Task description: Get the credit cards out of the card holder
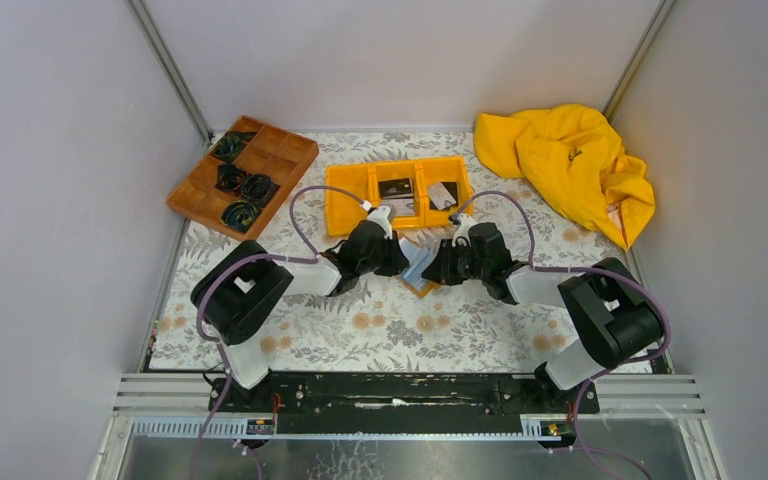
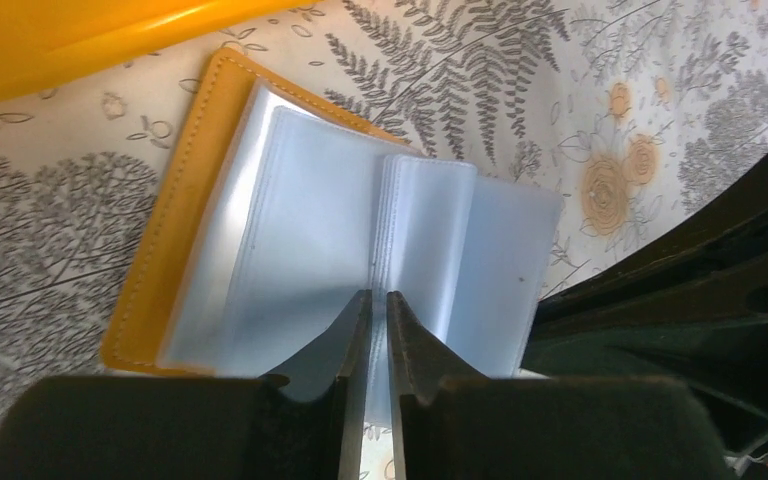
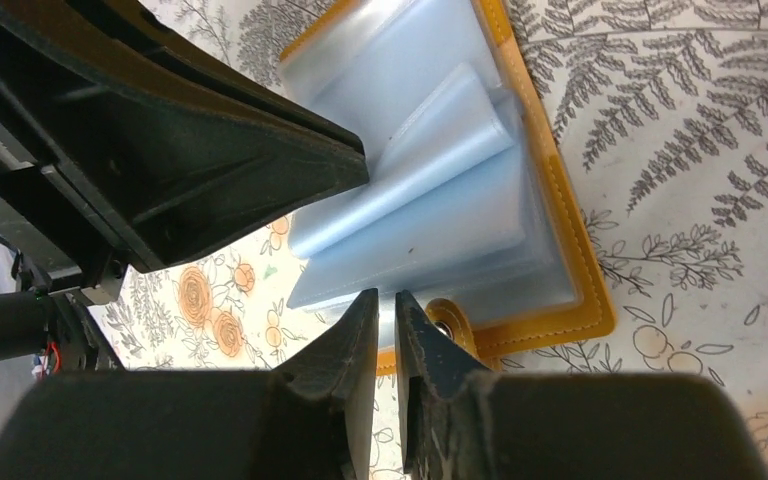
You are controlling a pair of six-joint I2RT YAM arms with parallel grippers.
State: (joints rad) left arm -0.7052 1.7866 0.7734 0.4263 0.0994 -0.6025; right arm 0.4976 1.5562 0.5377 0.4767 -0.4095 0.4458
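Boxed in on three sides by plain pale lilac-grey walls [image 1: 50, 150], met at the back corners by slim metal posts [image 1: 165, 60]. Spread across the counter [image 1: 460, 325], a white cloth [image 1: 290, 330] printed with grey ferns, trees and small orange-tan flowers. Along the near edge, ribbed aluminium rails [image 1: 660, 395]. Lit evenly and softly, with only faint shadows.

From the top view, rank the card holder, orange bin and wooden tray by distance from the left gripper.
1. card holder, pinched in the left gripper itself.
2. orange bin, just behind it.
3. wooden tray, far back-left.
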